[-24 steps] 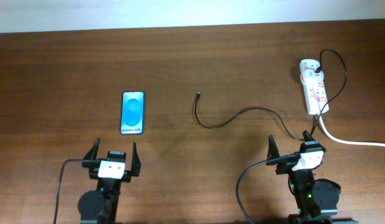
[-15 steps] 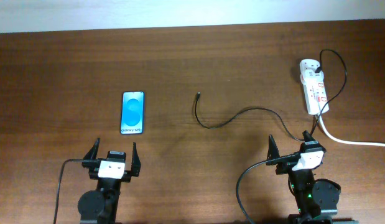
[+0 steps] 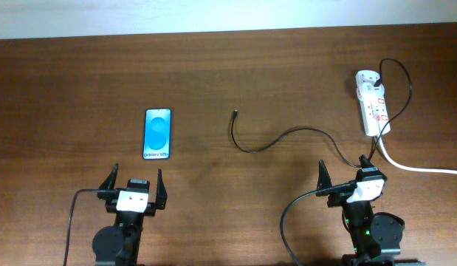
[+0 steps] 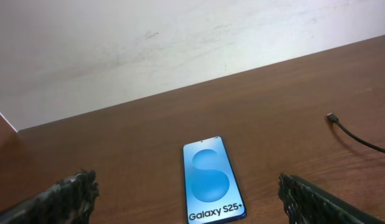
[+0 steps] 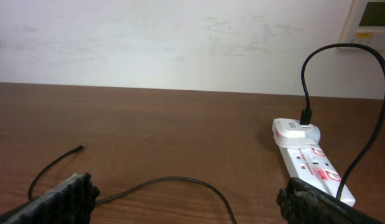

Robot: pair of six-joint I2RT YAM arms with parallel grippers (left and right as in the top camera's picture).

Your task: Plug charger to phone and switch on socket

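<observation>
My left gripper (image 3: 133, 186) and right gripper (image 3: 343, 174) gape, empty. The thin black charger cable (image 5: 173, 178) — limp, light — ends well right of the slim blue-screened phone (image 3: 158, 134); I'd pinch its stiffer plug tip (image 3: 235, 114).

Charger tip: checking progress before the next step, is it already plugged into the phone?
No, in the overhead view the charger's plug tip lies loose, well apart from the phone and not touching it.

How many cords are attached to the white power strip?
2. The black charger cable is plugged in at the socket's far end and trails away leftward; a thick white cord leaves its near end toward the right edge. None looks hidden.
</observation>
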